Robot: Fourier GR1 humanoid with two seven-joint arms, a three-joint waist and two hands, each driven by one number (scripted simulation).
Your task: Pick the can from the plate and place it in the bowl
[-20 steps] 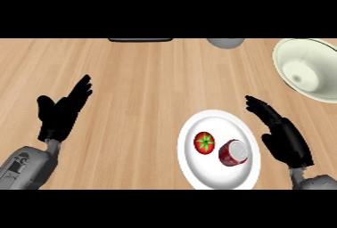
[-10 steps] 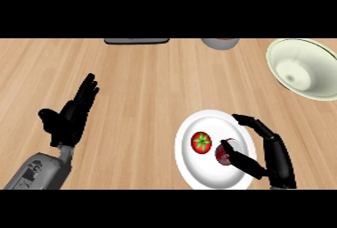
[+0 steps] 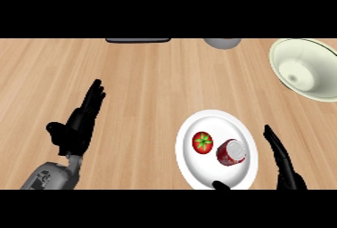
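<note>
A dark red can [image 3: 232, 152] with a silver lid lies on the white plate [image 3: 197, 172] at the lower right, next to a tomato [image 3: 203, 141]. My right hand [image 3: 281, 160] stands edge-on just right of the plate, fingers straight, thumb tip [image 3: 219, 185] showing at the plate's near rim; the can sits between thumb and fingers, untouched. The cream bowl [image 3: 309, 69] is at the upper right. My left hand [image 3: 77, 126] rests open at the left, fingers up.
A grey round object [image 3: 222, 42] and a dark flat item [image 3: 138, 40] sit at the counter's far edge. Bare wood lies between the plate and the bowl.
My right hand has shifted from over the plate to its right side and lower in view, uncovering the can. The left hand has barely moved.
</note>
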